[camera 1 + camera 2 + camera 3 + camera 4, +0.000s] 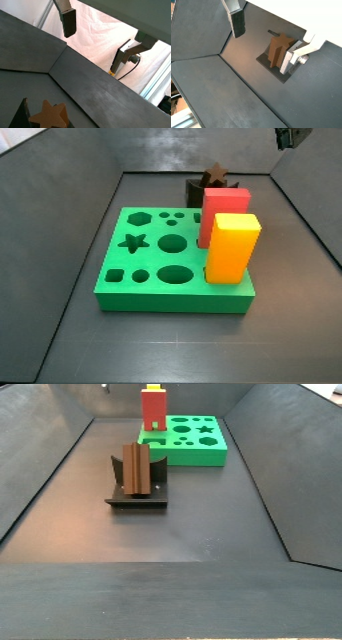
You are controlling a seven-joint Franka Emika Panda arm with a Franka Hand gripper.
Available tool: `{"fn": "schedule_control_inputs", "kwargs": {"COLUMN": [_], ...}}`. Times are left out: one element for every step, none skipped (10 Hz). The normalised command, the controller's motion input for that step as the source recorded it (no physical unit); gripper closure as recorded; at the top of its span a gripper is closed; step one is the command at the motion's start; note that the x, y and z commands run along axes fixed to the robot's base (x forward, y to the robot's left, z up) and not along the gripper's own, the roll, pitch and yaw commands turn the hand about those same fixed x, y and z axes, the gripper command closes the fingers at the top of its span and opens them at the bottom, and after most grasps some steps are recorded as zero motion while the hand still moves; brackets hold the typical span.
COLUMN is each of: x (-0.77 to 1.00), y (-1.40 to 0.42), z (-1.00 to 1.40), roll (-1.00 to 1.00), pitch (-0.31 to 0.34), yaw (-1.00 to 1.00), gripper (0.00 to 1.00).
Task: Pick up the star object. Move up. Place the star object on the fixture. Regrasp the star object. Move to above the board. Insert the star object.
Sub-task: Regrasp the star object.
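Now, tool: the tool (pixel 264 37) hangs high above the floor with its flat silver fingers (pixel 236 22) apart and nothing between them; a side view catches only a dark piece of it at the upper edge (pixel 286 137).
Star object: the star object (pixel 135 470) stands upright in the fixture (pixel 138 496), near the middle of the floor and close beside the board (pixel 191 444); a wrist view shows its star-shaped end (pixel 49 116) from above.
Step in hand: regrasping looks like the next move, since the peg sits placed and the tool is free of it.
Risk: a descent slightly off line could set one finger on the peg's top or on the fixture's upright, tipping the peg out of the notch; closing on star points, not flats, could twist it and spoil the later fit.
Surroundings: the red block (pixel 225 213) and yellow-orange block (pixel 231 249) stand on the board's edge.
Not in the way: these tall blocks sit across the board from the star hole (pixel 134 243), probably clear of the approach.
Floor: dark and bare around the fixture.
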Motion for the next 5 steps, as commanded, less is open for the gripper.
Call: {"fn": "schedule_control_inputs", "kwargs": {"x": [0.04,0.04,0.05,0.05,0.06], "y": [0.07,0.07,0.06,0.05,0.05], "z": [-1.00,-1.00,-1.00,-1.00,-1.00], "roll": [0.22,0.22,0.20,0.16,0.12], "pitch": [-0.022,-0.037,-0.049,-0.052,-0.057], "yaw": [0.13,0.10,0.08,0.06,0.05], "gripper": [0.00,0.00,0.00,0.00,0.00]}}
